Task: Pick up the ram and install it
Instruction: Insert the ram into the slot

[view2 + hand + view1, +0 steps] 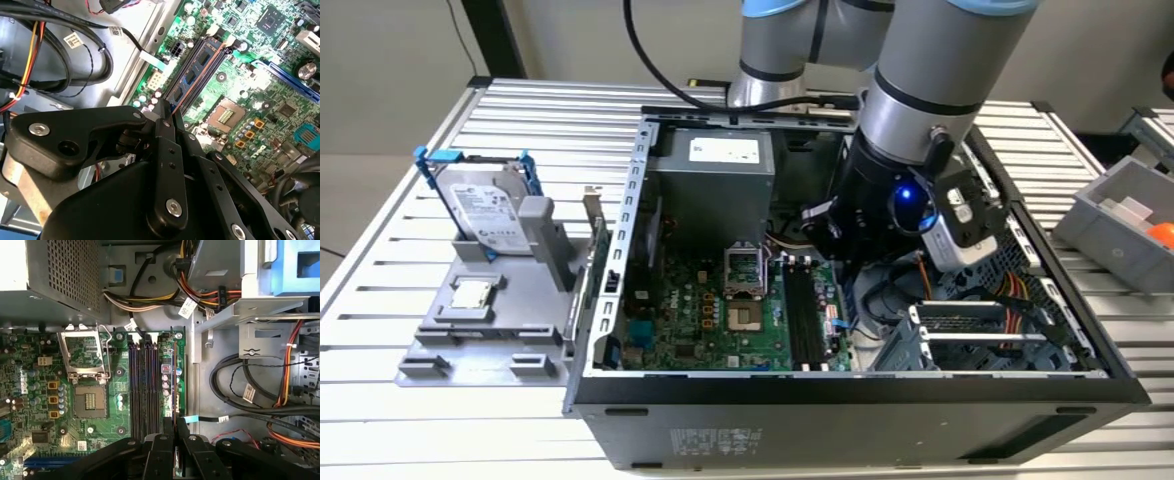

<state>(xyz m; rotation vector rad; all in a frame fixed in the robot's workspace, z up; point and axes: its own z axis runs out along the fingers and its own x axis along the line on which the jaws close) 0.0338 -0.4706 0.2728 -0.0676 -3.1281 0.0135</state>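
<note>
The gripper is keeping its two fingers close together, and a thin edge of the ram is sitting clamped between them. In the second wrist view the blue stick is running from the fingertips along the memory slots of the motherboard. The gripper is hanging inside the open computer case, beside the memory slots. A hard drive is standing on a grey holder at the exterior view's left.

Ribbed metal table, open computer case on it, grey parts holder beside, grey bin apart.
</note>
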